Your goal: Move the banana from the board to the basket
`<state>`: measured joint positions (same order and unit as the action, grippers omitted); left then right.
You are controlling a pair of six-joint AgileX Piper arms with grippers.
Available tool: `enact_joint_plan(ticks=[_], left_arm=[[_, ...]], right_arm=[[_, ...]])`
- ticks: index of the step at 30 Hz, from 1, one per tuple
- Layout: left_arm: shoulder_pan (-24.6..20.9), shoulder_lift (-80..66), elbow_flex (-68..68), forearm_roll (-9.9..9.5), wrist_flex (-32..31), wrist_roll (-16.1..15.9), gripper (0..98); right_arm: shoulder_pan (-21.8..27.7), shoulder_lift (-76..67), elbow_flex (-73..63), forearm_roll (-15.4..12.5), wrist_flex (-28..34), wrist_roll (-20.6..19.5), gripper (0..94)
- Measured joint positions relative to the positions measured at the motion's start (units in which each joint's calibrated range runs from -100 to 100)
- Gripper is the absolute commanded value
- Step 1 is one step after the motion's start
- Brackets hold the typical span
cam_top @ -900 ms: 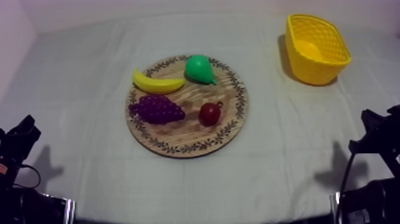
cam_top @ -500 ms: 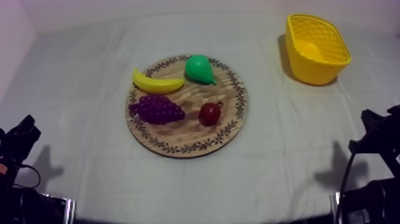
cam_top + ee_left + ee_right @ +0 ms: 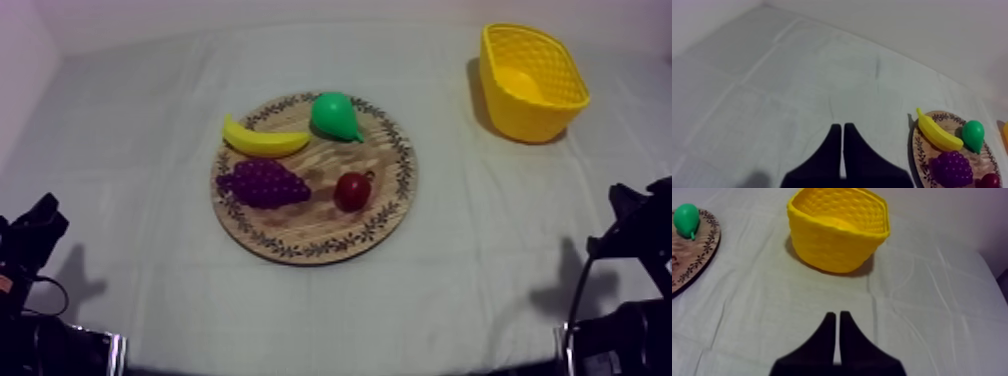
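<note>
The yellow banana (image 3: 263, 141) lies on the upper left part of the round wooden board (image 3: 385, 215) in the middle of the table. The yellow basket (image 3: 530, 80) stands at the far right, with nothing in it that I can see. My left gripper (image 3: 40, 222) rests low at the left edge, and my right gripper (image 3: 630, 212) low at the right edge. In the left wrist view the gripper (image 3: 843, 131) is shut on nothing, with the banana (image 3: 936, 136) off to its side. The right gripper (image 3: 837, 319) is likewise shut on nothing, a short way before the basket (image 3: 839, 228).
On the board with the banana lie a green pear (image 3: 335, 116), a purple bunch of grapes (image 3: 264, 183) and a small red fruit (image 3: 352, 190). Grey-white cloth (image 3: 470, 260) lies open between board, basket and arms.
</note>
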<state>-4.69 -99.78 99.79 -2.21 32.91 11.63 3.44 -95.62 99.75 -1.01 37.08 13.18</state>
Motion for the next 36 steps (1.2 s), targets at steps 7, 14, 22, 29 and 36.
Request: enact_joint_plan(ticks=[7,14,22,29,36], left_arm=[[0.0,0.0,0.0,0.00,0.0,0.0,0.1],[0.0,0.0,0.0,0.00,0.0,0.0,0.1],[0.0,0.0,0.0,0.00,0.0,0.0,0.1],[0.0,0.0,0.0,0.00,0.0,0.0,0.1],[0.0,0.0,0.0,0.00,0.0,0.0,0.1]], right_arm=[[0.4,0.0,0.0,0.3,1.3,1.0,0.6],[-2.0,1.9,-2.5,1.0,3.0,2.3,0.6],[-7.2,13.2,-17.1,0.4,3.3,1.5,0.6],[-15.0,27.4,-30.9,2.8,3.3,-1.6,0.6],[-22.8,41.9,-43.8,3.3,2.8,-1.5,0.6]])
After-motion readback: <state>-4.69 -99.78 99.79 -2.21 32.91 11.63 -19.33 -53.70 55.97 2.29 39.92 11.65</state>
